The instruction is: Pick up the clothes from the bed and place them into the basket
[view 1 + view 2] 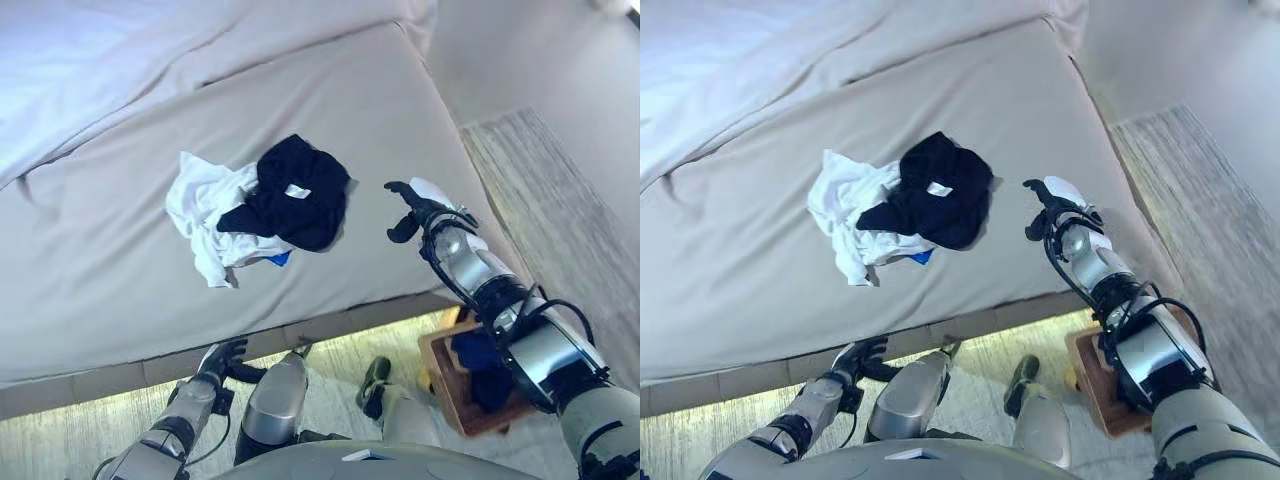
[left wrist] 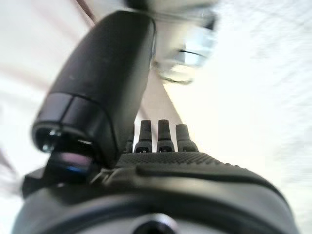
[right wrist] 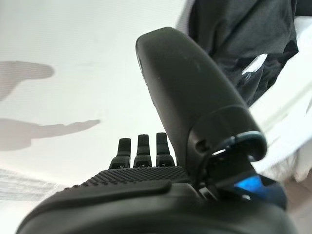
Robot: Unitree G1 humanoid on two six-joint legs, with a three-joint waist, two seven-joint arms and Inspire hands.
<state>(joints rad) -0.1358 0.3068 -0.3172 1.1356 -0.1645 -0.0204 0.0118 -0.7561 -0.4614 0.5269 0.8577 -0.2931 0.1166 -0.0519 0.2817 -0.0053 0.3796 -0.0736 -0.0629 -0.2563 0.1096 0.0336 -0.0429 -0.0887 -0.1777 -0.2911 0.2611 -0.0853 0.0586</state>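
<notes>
From your head views, the clothes (image 1: 262,207) lie mid-bed (image 1: 120,300), bare sheet between them and your right hand (image 1: 415,210) by the bed's edge. The basket (image 1: 462,385) sits on the floor below. Both wrist views show fingers relaxed, holding nothing; the left hand (image 1: 222,360) hangs low.

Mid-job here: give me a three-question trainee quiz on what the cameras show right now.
1. True or false: the right hand is gripping the black garment.
2. Which lies partly on top of the other: A) the black garment on the white garment, B) white on black?
3. Fill in: the wooden basket already holds something dark ____.

Key:
1. False; it hovers open over the bed, beside the pile.
2. A.
3. Blue.

The left hand hangs low by the bed edge.
</notes>
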